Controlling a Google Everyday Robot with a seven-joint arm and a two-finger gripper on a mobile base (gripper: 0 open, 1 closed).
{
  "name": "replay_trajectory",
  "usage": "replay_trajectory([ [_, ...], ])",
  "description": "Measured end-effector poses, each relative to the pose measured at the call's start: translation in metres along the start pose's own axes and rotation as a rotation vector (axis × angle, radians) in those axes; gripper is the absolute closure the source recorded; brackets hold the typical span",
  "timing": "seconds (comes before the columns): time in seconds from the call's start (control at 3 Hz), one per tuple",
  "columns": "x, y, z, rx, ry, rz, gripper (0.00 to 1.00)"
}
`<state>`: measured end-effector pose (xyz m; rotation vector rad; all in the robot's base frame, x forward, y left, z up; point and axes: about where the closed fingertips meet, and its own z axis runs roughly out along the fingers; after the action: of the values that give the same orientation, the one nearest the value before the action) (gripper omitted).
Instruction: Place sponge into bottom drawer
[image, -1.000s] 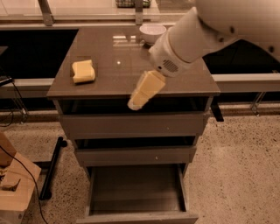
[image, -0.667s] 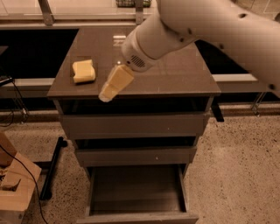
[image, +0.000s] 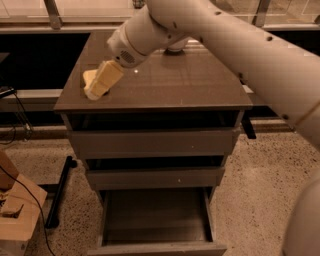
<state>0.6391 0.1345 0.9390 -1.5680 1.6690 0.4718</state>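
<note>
Gripper (image: 100, 85) above sponge (image: 88, 76) on cabinet top's (image: 180, 87) left side.

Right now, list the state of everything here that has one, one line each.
Pale-yellow rectangular foam sponge: lying on the left of the cabinet top, not in any drawer.
Beige two-finger gripper: raised above the sponge.
Deep grey-brown bottom drawer: pulled open, nothing visible inside.
Shallower grey-brown top drawer and middle drawer: pulled out far less.

The arm (image: 225, 45) is a thick, smooth cream-white tube dotted with small dark round recesses, ending in a rounded wrist housing with a finely perforated patch. Its gripper (image: 101, 81), a pale yellowish tapering block, sits over the worktop's (image: 190, 85) left end.
</note>
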Motion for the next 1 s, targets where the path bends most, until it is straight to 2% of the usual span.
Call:
replay_trajectory([
  [0.33, -0.005, -0.005, 0.001, 0.004, -0.012, -0.002, 0.00],
  [0.67, 0.005, -0.005, 0.006, 0.023, -0.007, 0.038, 0.00],
  [1.0, 0.023, -0.018, 0.030, 0.051, -0.033, 0.086, 0.00],
])
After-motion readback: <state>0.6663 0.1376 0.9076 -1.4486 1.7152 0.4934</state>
